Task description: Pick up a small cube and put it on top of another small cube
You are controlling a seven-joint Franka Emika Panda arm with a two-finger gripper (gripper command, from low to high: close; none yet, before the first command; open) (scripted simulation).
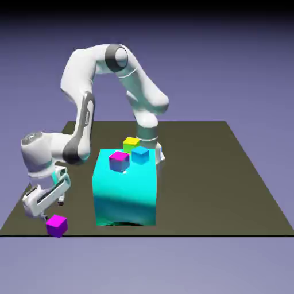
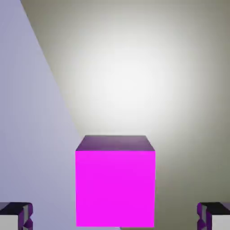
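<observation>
The small cube [image 1: 56, 225], magenta-purple on all sides, lies on the dark table near its front corner at the exterior view's left. My gripper [image 1: 56, 205] hangs just above it, tilted, jaws open. In the hand view the small cube [image 2: 115, 184] fills the lower middle, and the two grey fingertips [image 2: 15, 216] show far apart at the bottom corners, clear of its sides. Nothing is held. Another small cube [image 1: 119, 161] with a magenta top and blue sides rests on the big cyan block [image 1: 126, 195].
A blue small cube [image 1: 140, 154] also sits on the cyan block, and a yellow-green one [image 1: 131, 142] shows behind it. The table's edge [image 2: 54, 81] runs diagonally close to the magenta cube. The robot's base stands behind the block.
</observation>
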